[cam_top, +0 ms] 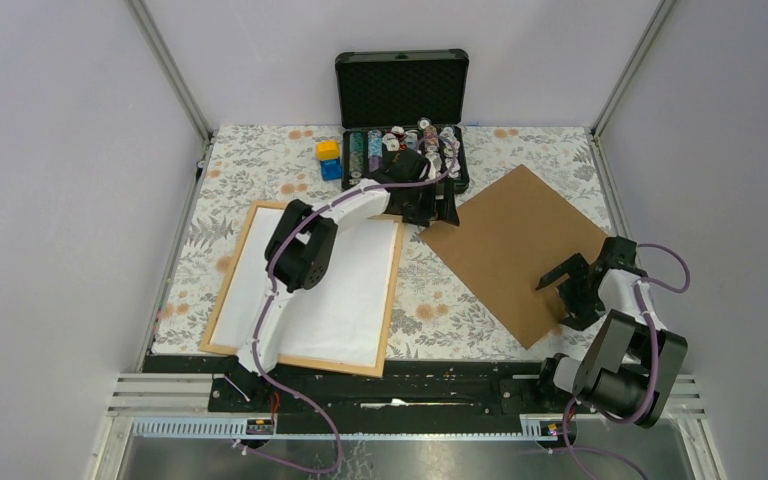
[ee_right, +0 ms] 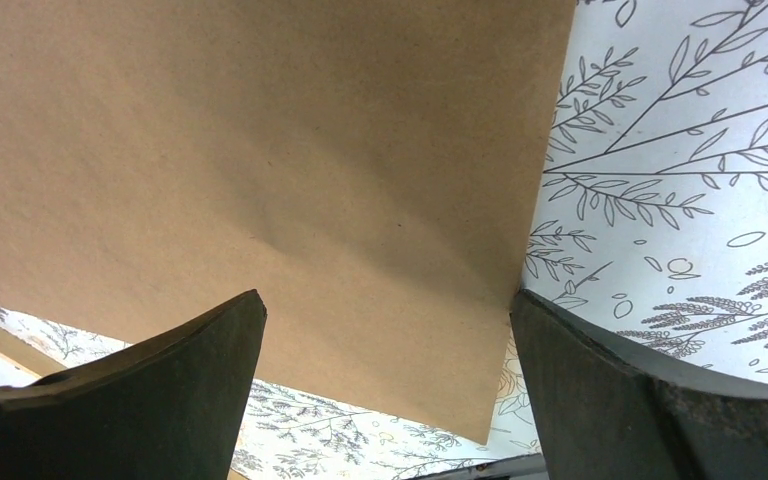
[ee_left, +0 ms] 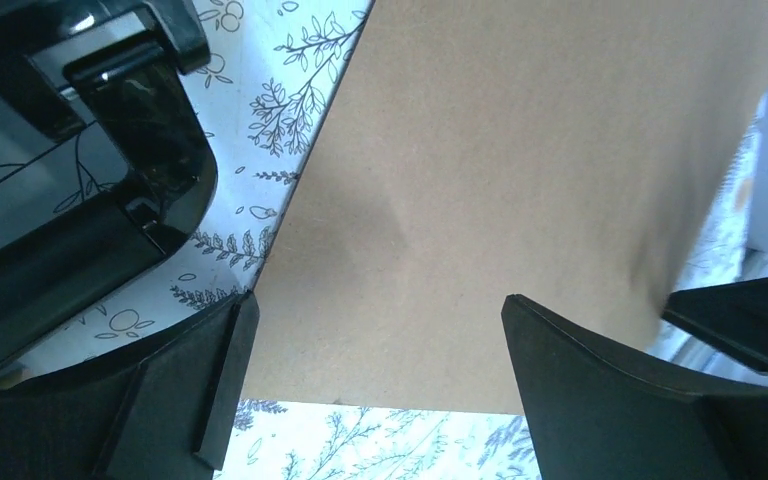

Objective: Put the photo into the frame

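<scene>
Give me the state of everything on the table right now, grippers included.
frame: lying flat, a white sheet filling its opening.
white sheet: flat inside the frame, no printed side showing.
brown backing board: flat on the table, outside the frame, askew.
black case: lid open and upright, chips inside.
left gripper: open, over the board's corner by the case, holding nothing.
right gripper: open, over the board's front-right edge, holding nothing.

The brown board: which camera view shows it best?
The top external view. There most of the brown board is visible, lying flat on the floral cloth, to the right of the frame. Each wrist view shows only part of its plain surface and one corner, too close for the full outline.
</scene>
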